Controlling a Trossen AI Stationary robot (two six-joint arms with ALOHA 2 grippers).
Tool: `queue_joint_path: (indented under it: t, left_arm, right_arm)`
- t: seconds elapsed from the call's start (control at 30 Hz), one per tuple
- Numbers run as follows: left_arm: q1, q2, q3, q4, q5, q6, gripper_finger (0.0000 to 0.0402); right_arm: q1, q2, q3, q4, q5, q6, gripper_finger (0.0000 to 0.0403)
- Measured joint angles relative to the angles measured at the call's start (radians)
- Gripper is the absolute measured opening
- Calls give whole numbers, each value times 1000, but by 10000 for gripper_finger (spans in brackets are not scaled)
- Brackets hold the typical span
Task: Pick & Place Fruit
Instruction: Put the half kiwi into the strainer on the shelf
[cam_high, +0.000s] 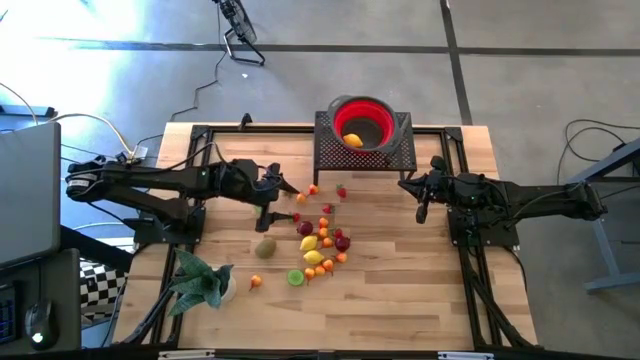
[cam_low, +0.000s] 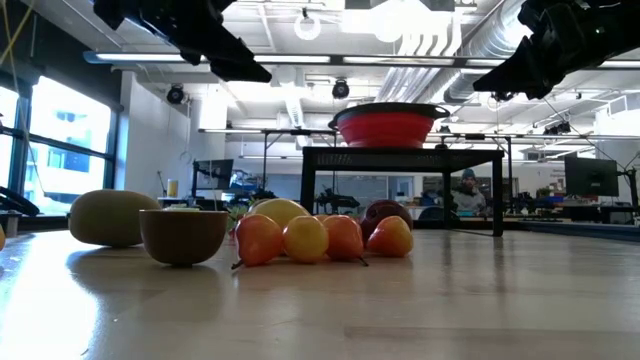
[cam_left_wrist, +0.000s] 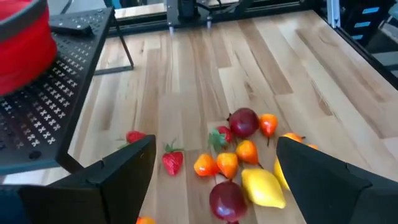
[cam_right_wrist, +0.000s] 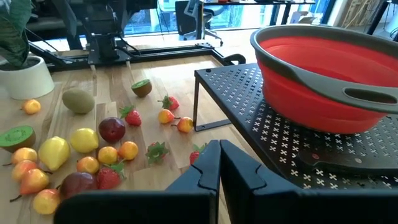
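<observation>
Bare wooden tabletop (cam_high: 420, 280) lies open between the scattered small toy fruits (cam_high: 322, 238) and the right arm. The black perforated metal stand (cam_high: 365, 150) holding the round red bowl (cam_high: 362, 120) blocks the far edge; a green leafy plant (cam_high: 200, 280) occupies the near left corner.

Table (cam_high: 420, 300): light wooden planks with a black frame, filling the middle and lower part of the high view.
Rack (cam_high: 330, 155): black perforated metal stand on thin legs, upper centre of the table.
Fruit (cam_high: 320, 240): small pieces scattered at the table's centre, lying loose on the wood.
Kiwi (cam_high: 265, 247): brown, left of the cluster.
Plant (cam_high: 200, 280): green, leafy, lower left of the table.
</observation>
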Motion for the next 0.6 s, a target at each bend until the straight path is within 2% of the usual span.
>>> queue_joint_path:
  t: [0.6]
  left_arm:
    - [0, 0, 0, -1, 0, -1, 329]
  right_arm:
    - [0, 0, 0, 0, 2, 56, 3]
